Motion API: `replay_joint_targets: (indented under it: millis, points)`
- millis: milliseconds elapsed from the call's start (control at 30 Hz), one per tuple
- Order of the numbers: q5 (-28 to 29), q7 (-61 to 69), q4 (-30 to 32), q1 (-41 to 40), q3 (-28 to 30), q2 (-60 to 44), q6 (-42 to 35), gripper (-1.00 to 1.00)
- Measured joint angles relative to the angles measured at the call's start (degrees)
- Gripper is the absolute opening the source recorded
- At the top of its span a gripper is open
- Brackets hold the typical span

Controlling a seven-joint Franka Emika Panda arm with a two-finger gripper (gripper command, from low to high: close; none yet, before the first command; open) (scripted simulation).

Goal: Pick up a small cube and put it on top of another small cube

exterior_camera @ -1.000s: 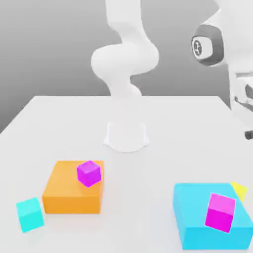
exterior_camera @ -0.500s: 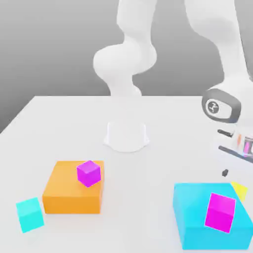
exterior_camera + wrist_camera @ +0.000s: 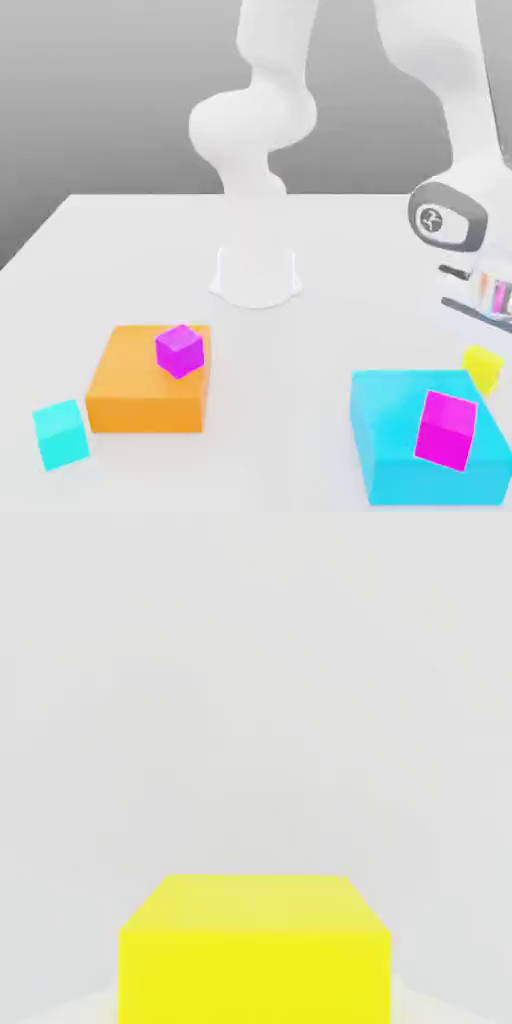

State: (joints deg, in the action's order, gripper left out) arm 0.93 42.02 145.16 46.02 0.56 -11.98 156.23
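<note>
The small cube (image 3: 482,368), bright yellow, hangs just off the table behind the far right corner of the big cyan block (image 3: 400,455). My gripper (image 3: 481,352) comes down on it from above at the exterior view's right and is shut on it. In the hand view the same yellow cube (image 3: 254,952) sits close under the camera over bare white table. The other small cube (image 3: 446,430), hot pink, rests on top of the cyan block, in front of and a little left of the yellow one.
An orange block (image 3: 140,400) on the exterior view's left carries a small purple cube (image 3: 180,350). A small cyan cube (image 3: 58,434) lies at its front left. The arm's white base (image 3: 256,275) stands at the table's middle back.
The hand swung in and came down at the exterior view's right. It then shut on the yellow cube, which now sits higher, showing whole beside the cyan block's corner.
</note>
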Motion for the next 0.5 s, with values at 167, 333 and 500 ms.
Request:
replay_joint_targets:
  millis: [167,333,500]
  points:
    - [-1.21,-3.41,-7.2,-4.77,5.38,5.16,-12.36,-1.0]
    - [-1.85,-5.55,-11.81,-11.88,9.29,7.72,-18.94,-1.0]
    - [-3.5,-4.41,-10.75,-12.13,9.03,3.16,-13.29,1.0]
